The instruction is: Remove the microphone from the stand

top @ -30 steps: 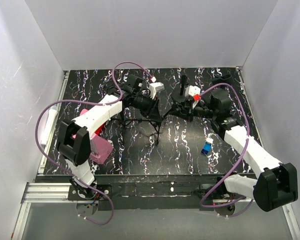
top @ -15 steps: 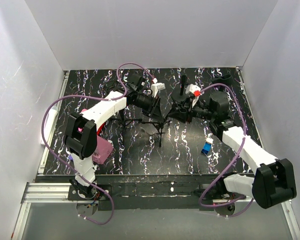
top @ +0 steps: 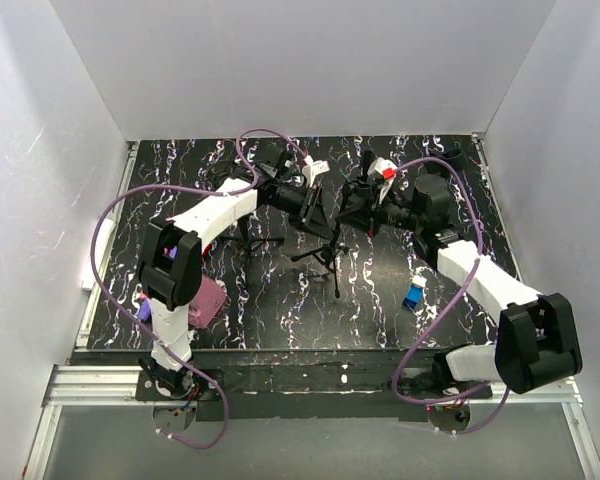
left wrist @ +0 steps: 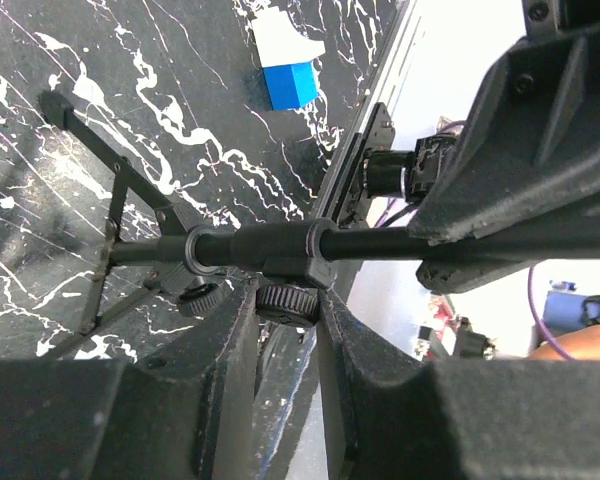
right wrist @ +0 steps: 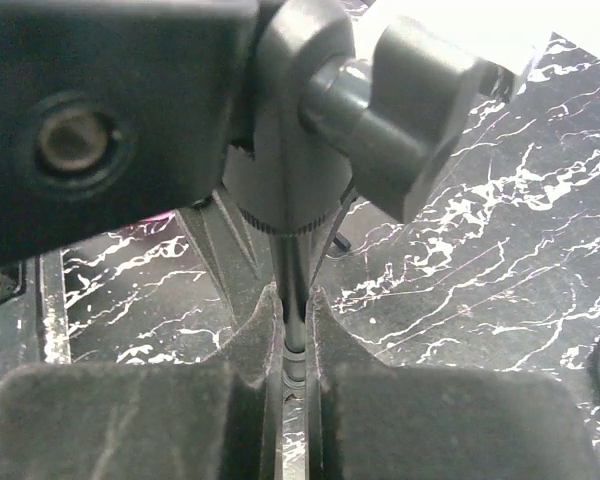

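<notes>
Your right gripper [right wrist: 293,330] is pinched almost closed on the thin rod of the stand [right wrist: 292,290], just under the tilt knob [right wrist: 420,100]. At its 9 o'clock, your left gripper [left wrist: 285,300] clamps narrowly on the stand's collar [left wrist: 285,262]. The tripod feet [top: 325,258] splay toward 6 o'clock. The microphone [top: 363,198] looks still seated at the head, so I judge the pull-out itself remains.

Your stand [top: 325,252] is a thin black tripod, roughly upright above the middle of the bench [top: 380,305], legs splayed toward the near side. Up close from the left wrist, its shaft [left wrist: 250,244] runs level, a knurled knob just beneath. From the right wrist, a thin rod rises to a round clamp knob [right wrist: 420,110]. You can't pick the microphone out among the black parts.
</notes>
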